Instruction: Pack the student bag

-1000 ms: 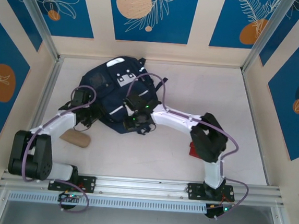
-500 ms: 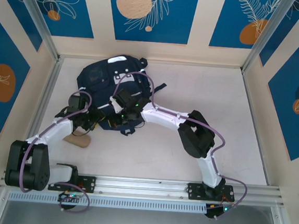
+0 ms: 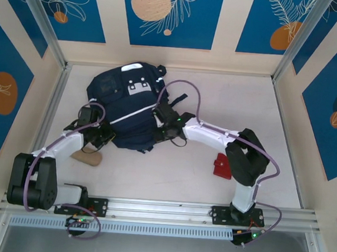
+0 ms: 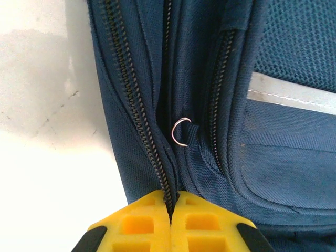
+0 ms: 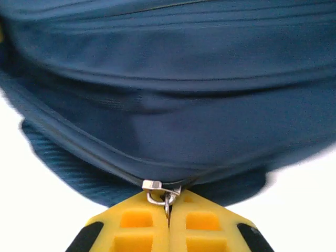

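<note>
Left hand [image 4: 169, 202] is clenched at the near left edge of the student bag [image 3: 126, 107], its yellow pads pressed together where a dark zipper track [image 4: 137, 113] runs in between them. A small metal ring [image 4: 180, 130] sits on the navy fabric just above the pads. The right hand [image 5: 169, 207] is clenched on the zipper pull [image 5: 155, 188] at the bag's lower seam, with the pull's metal loop nipped between the pads.

From above, the bag lies toward the far left of the desk [image 3: 229, 102], with its white-grey patch facing up. The two hands hold it from opposite sides. A tan oblong object [image 3: 87, 157] lies by the left arm, and a red object [image 3: 220, 165] lies near the right arm's elbow.
</note>
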Available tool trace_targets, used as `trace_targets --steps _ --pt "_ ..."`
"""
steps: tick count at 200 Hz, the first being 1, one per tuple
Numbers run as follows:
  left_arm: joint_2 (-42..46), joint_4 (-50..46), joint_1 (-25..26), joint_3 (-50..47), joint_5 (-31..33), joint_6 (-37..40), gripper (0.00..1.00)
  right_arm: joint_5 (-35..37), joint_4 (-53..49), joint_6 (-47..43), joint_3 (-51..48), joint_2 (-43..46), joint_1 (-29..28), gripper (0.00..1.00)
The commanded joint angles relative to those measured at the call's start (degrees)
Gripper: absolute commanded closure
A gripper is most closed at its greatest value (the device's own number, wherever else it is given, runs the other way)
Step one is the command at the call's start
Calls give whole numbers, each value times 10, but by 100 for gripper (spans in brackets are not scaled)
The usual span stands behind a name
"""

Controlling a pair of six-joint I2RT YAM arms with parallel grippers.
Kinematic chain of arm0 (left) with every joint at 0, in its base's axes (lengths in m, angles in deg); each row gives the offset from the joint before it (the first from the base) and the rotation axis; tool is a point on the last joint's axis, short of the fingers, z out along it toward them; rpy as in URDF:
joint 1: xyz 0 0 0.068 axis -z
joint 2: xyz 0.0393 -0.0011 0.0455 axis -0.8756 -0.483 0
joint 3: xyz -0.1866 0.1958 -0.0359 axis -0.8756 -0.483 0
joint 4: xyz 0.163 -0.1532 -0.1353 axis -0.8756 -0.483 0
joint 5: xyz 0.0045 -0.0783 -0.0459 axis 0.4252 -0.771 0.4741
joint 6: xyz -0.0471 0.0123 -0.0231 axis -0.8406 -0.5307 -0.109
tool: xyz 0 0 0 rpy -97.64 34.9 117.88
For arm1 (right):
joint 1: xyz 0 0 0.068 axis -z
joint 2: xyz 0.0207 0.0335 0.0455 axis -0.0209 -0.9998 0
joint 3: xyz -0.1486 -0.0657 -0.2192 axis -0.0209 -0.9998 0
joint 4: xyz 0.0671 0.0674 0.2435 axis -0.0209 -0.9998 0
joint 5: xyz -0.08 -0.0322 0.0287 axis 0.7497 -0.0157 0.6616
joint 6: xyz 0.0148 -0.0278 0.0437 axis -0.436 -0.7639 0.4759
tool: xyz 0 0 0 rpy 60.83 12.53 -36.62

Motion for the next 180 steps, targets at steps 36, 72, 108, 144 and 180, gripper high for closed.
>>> trace_targets --steps 36,72,108,144,180 --pt "-44 18 19 53 -27 77 100 26 -56 6 -95 95 20 100" --pt "-109 14 42 115 -25 96 100 -40 -27 74 -209 164 -28 100" --pt "-147 -24 43 173 19 112 88 -46 32 145 -232 152 -72 100" --pt "-107 -65 44 167 41 97 58 -47 83 144 -160 93 -63 100" --pt "-68 -10 46 102 -107 21 45 -92 111 127 -81 48 -59 100"
